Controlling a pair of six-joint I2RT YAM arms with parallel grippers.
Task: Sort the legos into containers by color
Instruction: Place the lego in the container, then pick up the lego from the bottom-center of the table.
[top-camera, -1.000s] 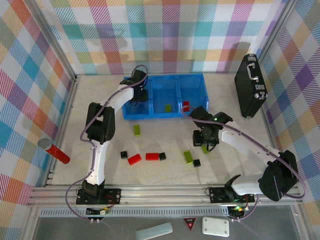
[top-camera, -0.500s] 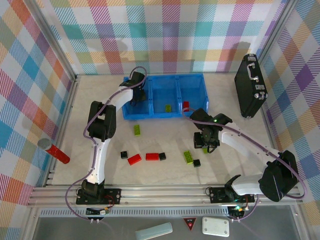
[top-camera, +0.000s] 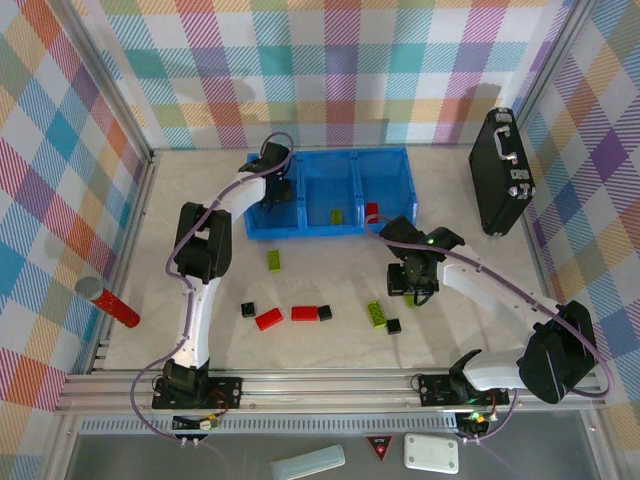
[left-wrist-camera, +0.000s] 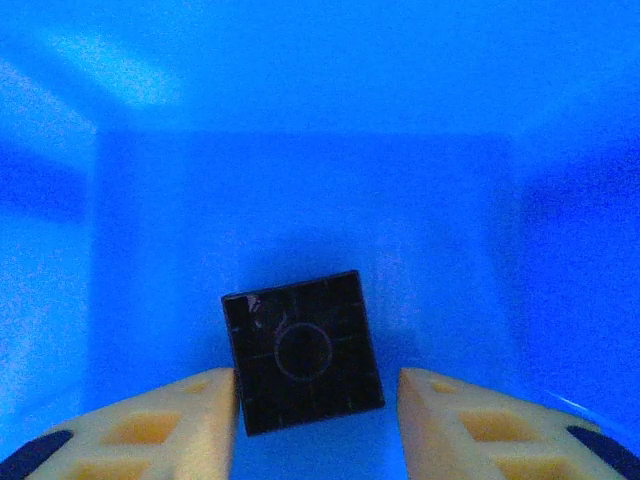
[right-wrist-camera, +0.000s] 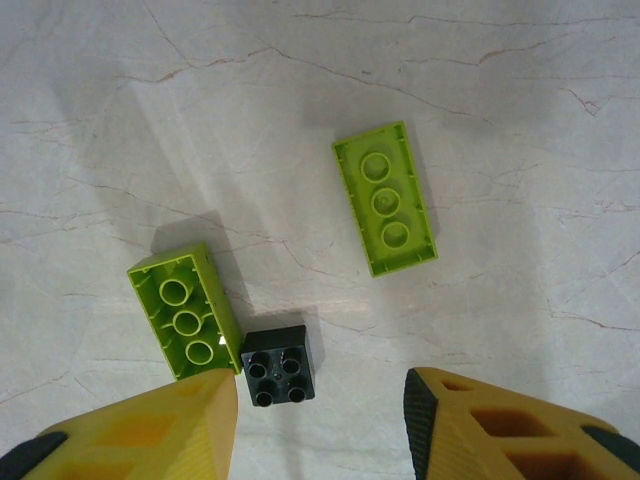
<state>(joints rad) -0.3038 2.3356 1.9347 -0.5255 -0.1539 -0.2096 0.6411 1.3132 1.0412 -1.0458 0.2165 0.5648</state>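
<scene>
Blue glossy plastic forms the tray (top-camera: 340, 153) at twelve o'clock on the table. In its left compartment a small square black brick (left-wrist-camera: 303, 351) sits hollow side up between the left gripper (left-wrist-camera: 316, 395), whose yellow cut-out fingers (left-wrist-camera: 150, 430) stand parted, with a gap at the brick's three o'clock. The right gripper (right-wrist-camera: 318, 385) hangs empty, jaws apart, over a white, thinly veined tabletop (right-wrist-camera: 500, 120). Below it are two upturned lime bricks (right-wrist-camera: 184, 312) and a four-holed black brick (right-wrist-camera: 278, 365). Pastel plaid cloth (top-camera: 330, 70) lines the walls.
</scene>
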